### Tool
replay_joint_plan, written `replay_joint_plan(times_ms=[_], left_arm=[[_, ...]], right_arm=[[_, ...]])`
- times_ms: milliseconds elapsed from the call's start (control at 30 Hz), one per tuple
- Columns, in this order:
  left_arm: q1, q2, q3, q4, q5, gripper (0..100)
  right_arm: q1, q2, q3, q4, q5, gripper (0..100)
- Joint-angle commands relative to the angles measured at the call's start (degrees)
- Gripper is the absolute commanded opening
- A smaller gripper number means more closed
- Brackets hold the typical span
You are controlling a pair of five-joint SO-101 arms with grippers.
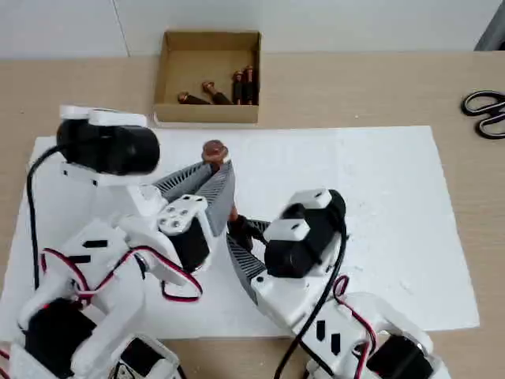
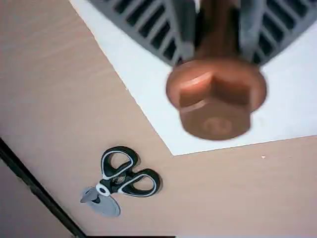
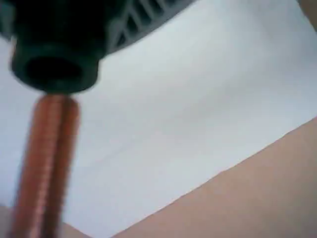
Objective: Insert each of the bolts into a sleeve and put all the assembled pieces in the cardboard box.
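From above, the left pincer (image 1: pixel 216 170) grips a copper bolt (image 1: pixel 215 150) over the white sheet (image 1: pixel 379 197), just near of the cardboard box (image 1: pixel 197 67). The right pincer (image 1: pixel 241 237) holds a black sleeve (image 1: pixel 245 229) at the bolt's tip. In the left wrist view, grey fingers (image 2: pixel 181 25) clamp the bolt behind its head. In the right wrist view, the sleeve's mouth meets the bolt's thread.

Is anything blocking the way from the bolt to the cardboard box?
Nothing visible does. Only bare white sheet lies between the bolt in the left gripper and the cardboard box.
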Motion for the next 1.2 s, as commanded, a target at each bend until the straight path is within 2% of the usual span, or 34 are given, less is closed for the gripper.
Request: replay_joint_plan(times_ms=[0,667,867,1167], left_arm=[[0.35,-0.18,-2.59,-1.41,-0.70,1],[0.88,-0.26,0.84,-0.26,0.79,1],[6.68,-0.26,1.10,5.01,2.73,1],[9.67,-0.62,5.41,8.88,1.23,1]], right_arm=[[-0.40,-0.13,-0.35,0.13,-0.53,0.3],[-0.31,0.40,-0.70,-3.91,1.23,0.3],[-0.13,0.40,-0.70,-4.09,2.37,0.3],[0.22,0.40,-0.70,-5.58,3.16,0.3]])
